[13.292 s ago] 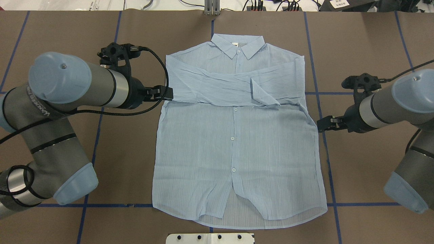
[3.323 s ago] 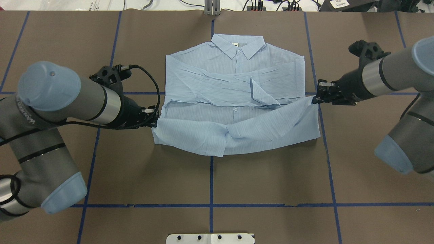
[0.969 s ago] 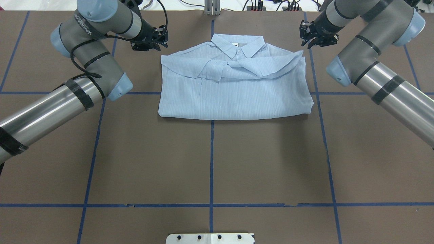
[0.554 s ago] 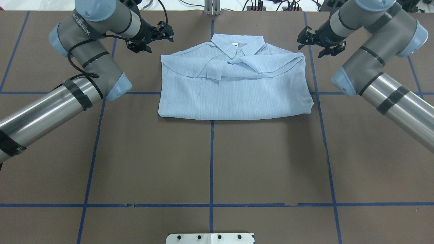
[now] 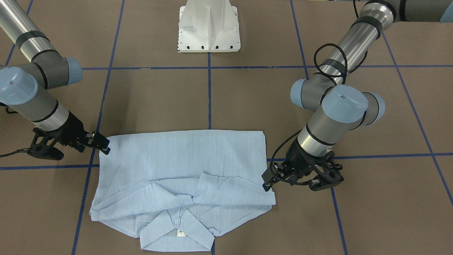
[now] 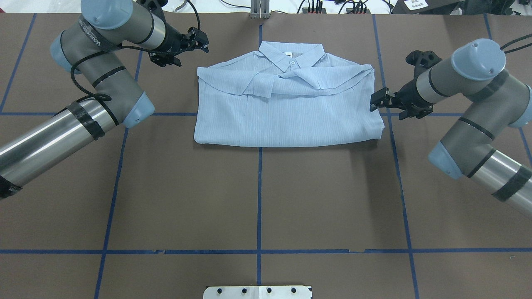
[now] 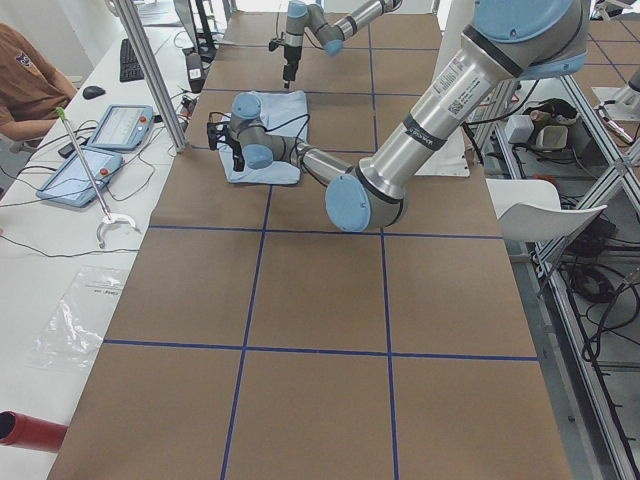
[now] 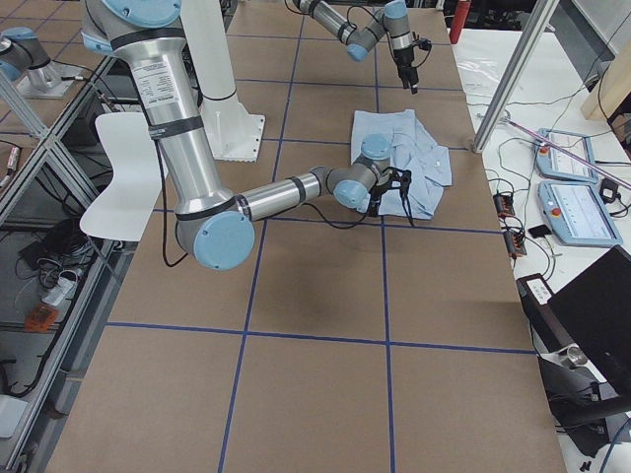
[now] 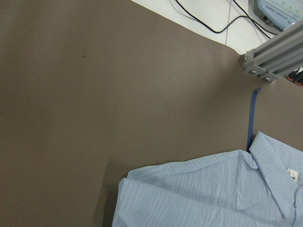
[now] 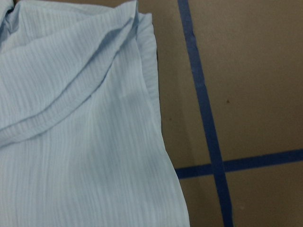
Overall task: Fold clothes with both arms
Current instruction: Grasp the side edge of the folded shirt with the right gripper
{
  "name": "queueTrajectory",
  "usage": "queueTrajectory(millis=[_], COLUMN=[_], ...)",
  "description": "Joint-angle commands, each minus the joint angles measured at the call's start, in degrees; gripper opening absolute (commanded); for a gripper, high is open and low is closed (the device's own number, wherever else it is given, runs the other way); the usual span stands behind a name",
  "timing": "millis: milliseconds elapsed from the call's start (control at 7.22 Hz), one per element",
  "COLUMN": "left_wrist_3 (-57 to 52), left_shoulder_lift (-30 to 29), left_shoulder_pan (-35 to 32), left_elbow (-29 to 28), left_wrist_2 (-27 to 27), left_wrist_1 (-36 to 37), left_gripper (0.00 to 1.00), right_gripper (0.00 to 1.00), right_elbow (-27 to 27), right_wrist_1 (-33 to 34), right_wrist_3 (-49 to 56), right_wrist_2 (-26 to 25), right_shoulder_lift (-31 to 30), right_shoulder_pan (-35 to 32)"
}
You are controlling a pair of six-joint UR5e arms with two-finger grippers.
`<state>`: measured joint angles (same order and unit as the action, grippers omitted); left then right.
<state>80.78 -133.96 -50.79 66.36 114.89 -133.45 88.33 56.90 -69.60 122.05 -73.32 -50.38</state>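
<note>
Brown table [image 6: 257, 199], one folded shirt [image 6: 286, 116], left gripper [image 6: 203, 41] spread, right gripper [image 6: 374, 103] spread, two in all.

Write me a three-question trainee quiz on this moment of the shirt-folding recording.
1. True or false: the shirt lies folded with its collar on the side away from the robot.
2. The right gripper is: A) on the collar; B) beside the shirt's side edge; C) under the shirt.
3. Short answer: which gripper is nearer the shirt's collar end?

Key: 1 true; 2 B; 3 the left gripper.
</note>
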Motion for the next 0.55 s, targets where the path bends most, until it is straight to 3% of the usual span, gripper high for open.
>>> queueTrajectory(millis=[0, 138, 277, 415], left_wrist_3=[0.08, -0.01, -0.01, -0.1], left_shoulder_lift=[0.02, 0.11, 0.11, 0.11], left_shoulder_pan=[-0.01, -0.01, 0.08, 0.08], left_elbow=[0.25, 0.43, 0.34, 0.34], left_wrist_2=[-0.1, -0.1, -0.1, -0.1], left_wrist_1=[-0.41, -0.49, -0.49, -0.58], left_gripper=[1.0, 1.0, 1.0, 1.0], right_gripper=[0.99, 0.94, 0.82, 0.57], right_elbow=[1.76, 1.32, 1.06, 0.88], right_wrist_1=[0.05, 0.05, 0.14, 0.14], right_wrist_3=[-0.01, -0.01, -0.01, 0.08], right_wrist_2=[-0.41, -0.5, -0.41, -0.41], right_shoulder_lift=[-2.01, -1.65, -1.39, -1.39], right_shoulder_pan=[3.6, 4.23, 4.24, 4.15])
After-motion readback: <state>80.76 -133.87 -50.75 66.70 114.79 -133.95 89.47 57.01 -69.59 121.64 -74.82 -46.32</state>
